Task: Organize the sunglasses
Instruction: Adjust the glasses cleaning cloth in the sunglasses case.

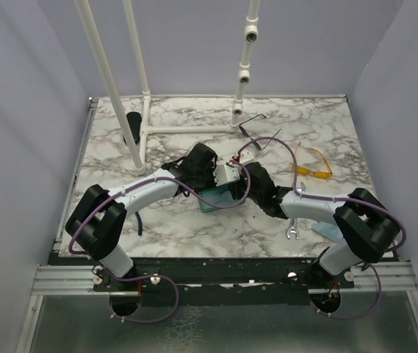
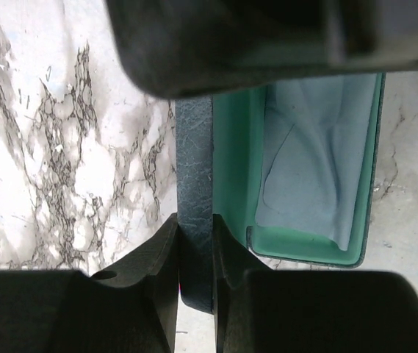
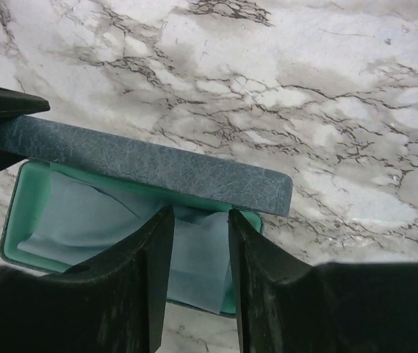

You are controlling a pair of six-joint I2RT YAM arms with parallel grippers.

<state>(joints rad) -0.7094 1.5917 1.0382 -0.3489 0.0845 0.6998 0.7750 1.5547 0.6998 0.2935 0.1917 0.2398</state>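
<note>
The wire-frame sunglasses (image 1: pixel 258 123) lie on the table at the back, near the white pipe base. The yellow-orange sunglasses (image 1: pixel 312 166) lie to the right. Both grippers are away from them, at the open blue-grey case (image 1: pixel 220 197) in the middle. My left gripper (image 1: pixel 210 180) (image 2: pixel 195 250) is shut on the raised case lid (image 2: pixel 194 162) and holds it up. My right gripper (image 1: pixel 239 187) (image 3: pixel 200 220) is open over the green case interior (image 3: pixel 25 213), its fingers either side of a fold of the pale blue cloth (image 3: pixel 197 257) lying inside. The lid (image 3: pixel 157 165) also shows in the right wrist view.
A black oval case (image 1: pixel 131 126) stands at the back left by the white pipe frame (image 1: pixel 186 129). A small wrench (image 1: pixel 293 234) and a blue cloth (image 1: pixel 329 230) lie near the front right edge of the marble table (image 1: pixel 157 228).
</note>
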